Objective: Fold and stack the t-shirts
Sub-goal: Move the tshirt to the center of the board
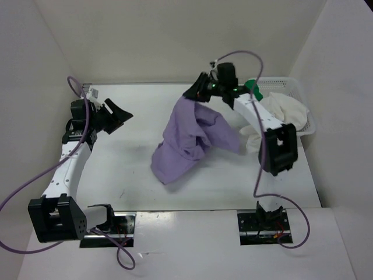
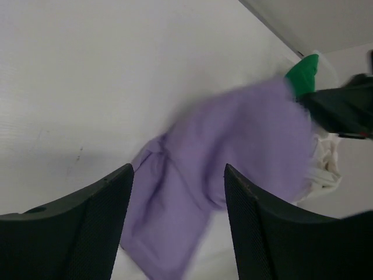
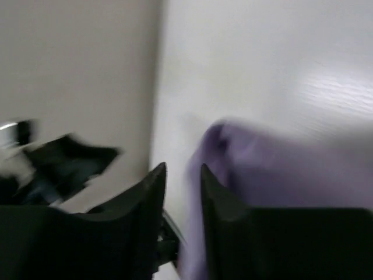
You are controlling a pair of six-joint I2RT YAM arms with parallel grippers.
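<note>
- Top external view: soft lavender purple cloth t-shirt hung by the right gripper, maybe to shake flat; grip too blurry.
- Left gripper waited, spread, empty.

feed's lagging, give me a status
Left gripper open, empty. Right gripper at top edge of lavender shirt, grip unclear. Shirt bunched, unfolded; white shirt, green shirt at basket. Nothing blocking.
</note>
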